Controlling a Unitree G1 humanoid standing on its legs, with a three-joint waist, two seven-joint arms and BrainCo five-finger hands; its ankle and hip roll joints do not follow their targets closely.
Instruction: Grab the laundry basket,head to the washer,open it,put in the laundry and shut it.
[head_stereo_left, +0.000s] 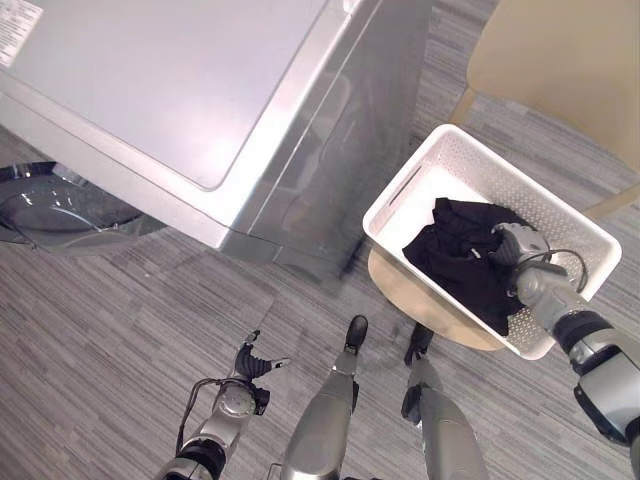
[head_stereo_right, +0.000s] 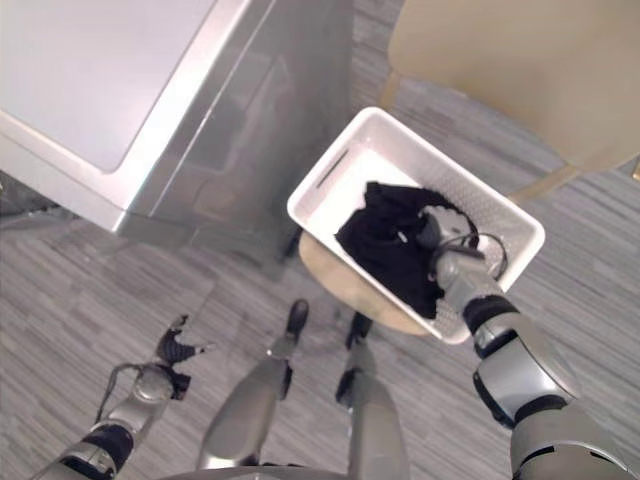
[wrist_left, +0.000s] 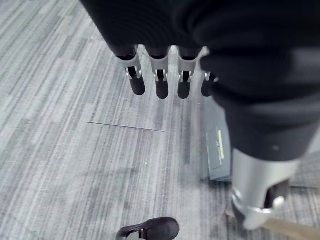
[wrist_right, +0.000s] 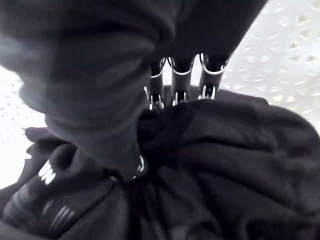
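The robot's right hand (head_stereo_left: 515, 245) is digging down into the black laundry (head_stereo_left: 465, 260), which is sitting in the white basket (head_stereo_left: 420, 175) on a chair just beside the washer (head_stereo_left: 200, 100). In the right wrist view the fingers (wrist_right: 176, 82) are sinking into the dark cloth (wrist_right: 210, 165), but their tips are buried, so there's no telling whether they're actually closing on anything. The left hand (head_stereo_left: 255, 362) is hanging relaxed and spread over the floor in front of the washer, holding nothing.

What could go wrong: the hand could be catching only a fold, so part of the pile would be slipping back, or dragging the basket off the chair.

The left eye view is showing the washer door (head_stereo_left: 60, 205) swung open at the washer's front, which the right eye view is cutting off.
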